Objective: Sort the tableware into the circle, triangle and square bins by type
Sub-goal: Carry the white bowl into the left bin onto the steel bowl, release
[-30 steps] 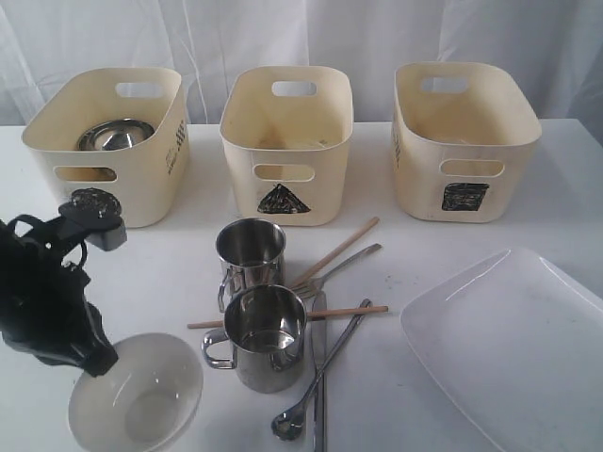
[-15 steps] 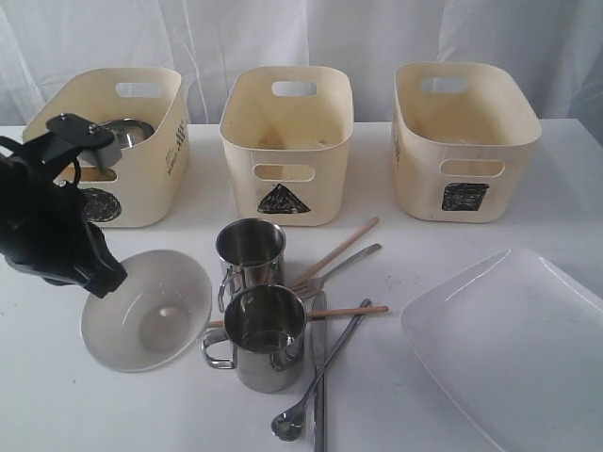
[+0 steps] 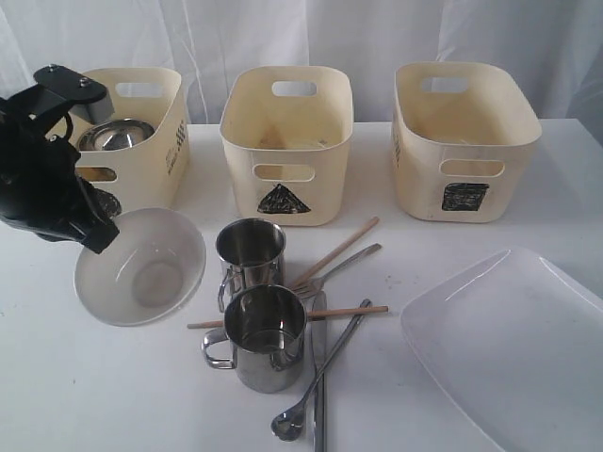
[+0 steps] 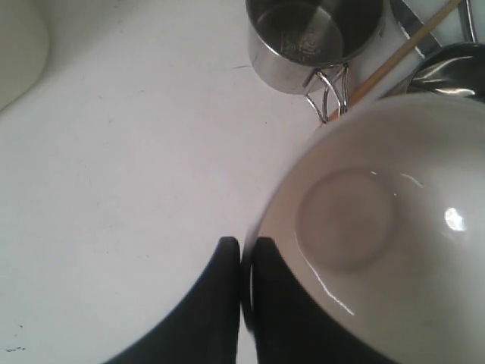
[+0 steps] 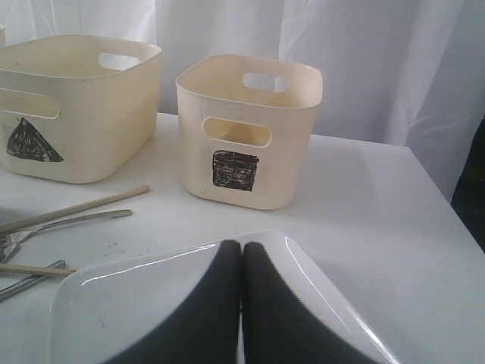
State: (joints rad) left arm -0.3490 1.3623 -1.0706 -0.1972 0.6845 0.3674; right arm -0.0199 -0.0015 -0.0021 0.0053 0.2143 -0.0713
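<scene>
My left gripper (image 3: pixel 98 234) (image 4: pixel 246 244) is shut on the rim of the white bowl (image 3: pixel 141 266) (image 4: pixel 364 227), which hangs tilted above the table in front of the circle bin (image 3: pixel 155 179). A steel bowl (image 3: pixel 115 135) lies inside that bin. Two steel mugs (image 3: pixel 251 250) (image 3: pixel 267 334) stand at the centre, one of them also seen at the wrist (image 4: pixel 314 38). Chopsticks (image 3: pixel 334 251), a fork (image 3: pixel 341 267), a knife (image 3: pixel 318 377) and a long spoon (image 3: pixel 285 426) lie beside the mugs. My right gripper (image 5: pixel 242 246) is shut and empty over the white plate (image 3: pixel 513 344) (image 5: pixel 151 303).
The triangle bin (image 3: pixel 285 141) (image 5: pixel 76 106) stands at the back centre and the square bin (image 3: pixel 464 141) (image 5: pixel 250 129) at the back right. A white curtain hangs behind the table. My left arm covers part of the circle bin's front.
My left gripper has carried the white bowl up from the table's front left and back toward the circle bin. The right gripper has not moved.
</scene>
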